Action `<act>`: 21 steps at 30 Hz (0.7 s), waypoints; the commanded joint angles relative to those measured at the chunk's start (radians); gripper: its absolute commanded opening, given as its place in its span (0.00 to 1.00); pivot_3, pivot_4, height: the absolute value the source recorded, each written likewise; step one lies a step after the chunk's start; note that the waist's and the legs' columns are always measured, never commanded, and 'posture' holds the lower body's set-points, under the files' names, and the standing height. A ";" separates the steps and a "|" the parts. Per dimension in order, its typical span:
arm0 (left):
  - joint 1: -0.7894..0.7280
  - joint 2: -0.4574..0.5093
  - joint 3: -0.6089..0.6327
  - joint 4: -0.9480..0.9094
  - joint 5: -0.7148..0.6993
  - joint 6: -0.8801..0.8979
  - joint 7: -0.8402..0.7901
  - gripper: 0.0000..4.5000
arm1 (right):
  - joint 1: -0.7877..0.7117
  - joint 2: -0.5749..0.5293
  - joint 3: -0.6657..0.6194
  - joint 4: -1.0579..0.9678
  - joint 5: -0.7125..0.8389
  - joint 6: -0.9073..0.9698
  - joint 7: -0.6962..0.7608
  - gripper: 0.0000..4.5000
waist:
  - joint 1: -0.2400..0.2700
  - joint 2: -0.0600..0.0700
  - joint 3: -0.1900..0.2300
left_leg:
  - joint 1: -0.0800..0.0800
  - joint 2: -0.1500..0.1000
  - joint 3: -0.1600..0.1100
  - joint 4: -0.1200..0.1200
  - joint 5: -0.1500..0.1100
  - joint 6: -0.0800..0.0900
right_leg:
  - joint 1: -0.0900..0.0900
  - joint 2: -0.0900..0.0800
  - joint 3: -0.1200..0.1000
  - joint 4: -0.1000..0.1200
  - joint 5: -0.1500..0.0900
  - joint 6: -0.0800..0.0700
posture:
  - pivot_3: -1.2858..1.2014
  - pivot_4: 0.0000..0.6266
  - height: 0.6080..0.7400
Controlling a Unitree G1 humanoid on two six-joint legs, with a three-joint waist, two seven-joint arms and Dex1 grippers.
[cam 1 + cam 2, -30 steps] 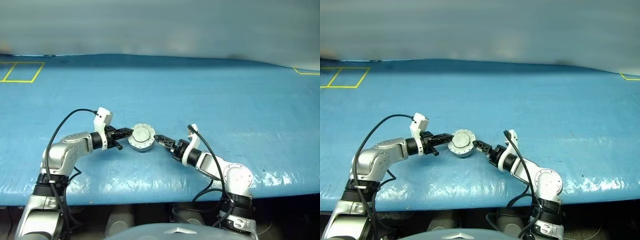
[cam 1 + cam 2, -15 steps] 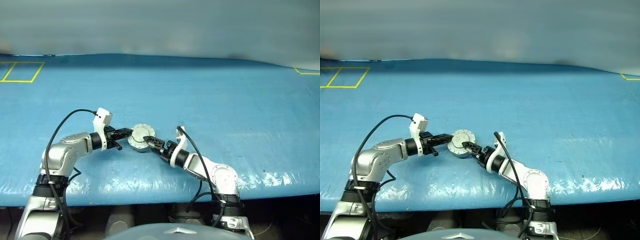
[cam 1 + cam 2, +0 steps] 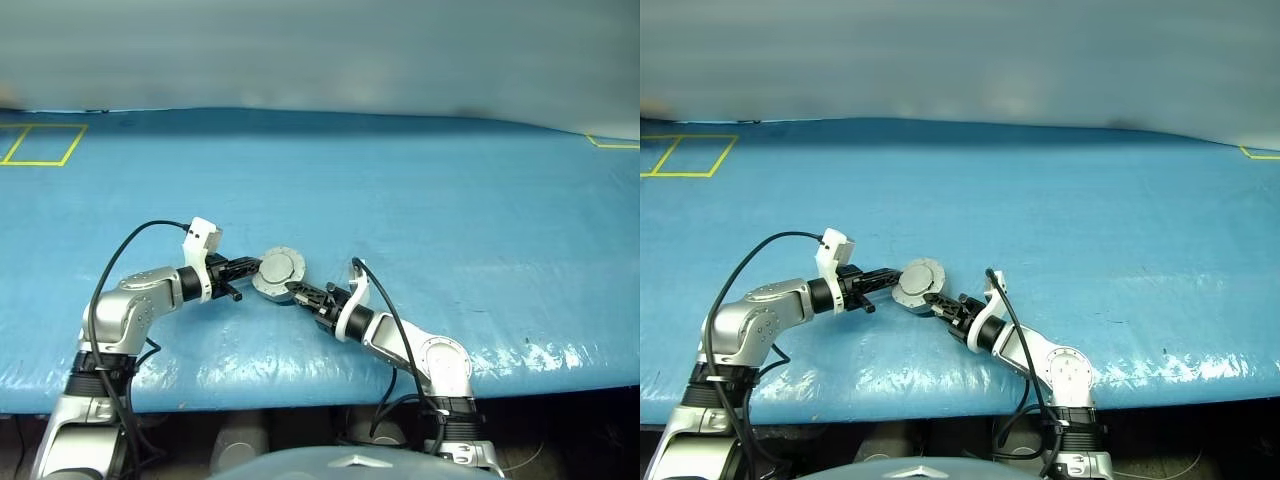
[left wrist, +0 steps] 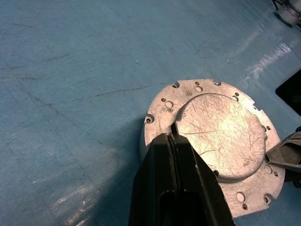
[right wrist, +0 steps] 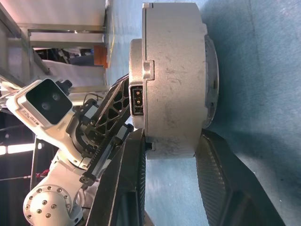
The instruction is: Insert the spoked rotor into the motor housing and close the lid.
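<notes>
A closed motor housing (image 3: 278,273), its plain grey lid (image 4: 221,134) already seated on top, sits on the blue surface (image 3: 450,200) near the robot, between both arms. The left pincer (image 3: 252,268) reaches in from the left, fingers pressed shut, with its tip resting on the lid's flange at the housing's left edge. The right pincer (image 3: 296,291) comes from the near right, pointing far-left, rolled so one finger (image 5: 134,179) lies over the lid and the other under the base. Its jaws bracket the housing across its short axis, narrowed close to it; contact is unclear.
</notes>
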State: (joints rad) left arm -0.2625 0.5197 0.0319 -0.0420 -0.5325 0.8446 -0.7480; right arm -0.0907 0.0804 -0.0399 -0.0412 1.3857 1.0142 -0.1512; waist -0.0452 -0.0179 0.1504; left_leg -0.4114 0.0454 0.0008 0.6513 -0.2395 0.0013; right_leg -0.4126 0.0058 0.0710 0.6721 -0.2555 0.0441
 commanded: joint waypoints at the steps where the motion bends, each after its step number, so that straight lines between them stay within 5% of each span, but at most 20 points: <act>1: 0.029 -0.011 -0.019 -0.013 -0.011 0.024 -0.006 0.00 | 0.011 0.100 0.030 -0.009 0.016 -0.021 -0.003 0.25 | -0.003 0.000 0.000 | 0.000 0.000 0.000 0.000 0.000 0.000 | 0.000 0.000 0.000 0.000 0.000 0.000 | 0.52 0.24 1.00; 6: 0.029 -0.060 0.103 -0.047 -0.090 0.070 0.065 0.18 | 0.025 0.094 0.034 -0.022 0.034 -0.032 -0.002 0.25 | -0.006 0.000 0.000 | -0.001 0.000 0.000 0.000 0.000 0.000 | -0.001 0.000 0.000 0.000 0.000 0.000 | 0.52 0.24 1.00; 17: 0.171 -0.354 0.483 -0.260 -0.509 0.146 0.412 0.99 | 0.027 0.081 0.032 -0.090 0.131 -0.082 0.017 0.25 | -0.011 0.000 0.001 | -0.006 0.000 -0.002 -0.002 -0.001 0.002 | -0.002 -0.001 -0.002 -0.007 0.004 0.001 | 0.52 0.24 1.00; 21: 0.287 -0.474 0.512 -0.315 -0.727 0.134 0.522 1.00 | -0.008 0.074 0.023 -0.098 0.150 -0.111 0.009 0.25 | -0.009 -0.001 0.001 | -0.009 -0.001 -0.002 -0.001 -0.002 0.003 | -0.003 -0.003 -0.002 -0.011 0.006 0.001 | 0.52 0.24 1.00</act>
State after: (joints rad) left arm 0.0164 0.0537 0.5370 -0.2905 -1.1658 0.9815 -0.2566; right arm -0.0618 0.0789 -0.0142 -0.0601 1.4762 0.9169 -0.1599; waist -0.0543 -0.0190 0.1517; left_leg -0.4209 0.0442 -0.0013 0.6504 -0.2416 0.0046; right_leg -0.4154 0.0031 0.0687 0.6611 -0.2491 0.0451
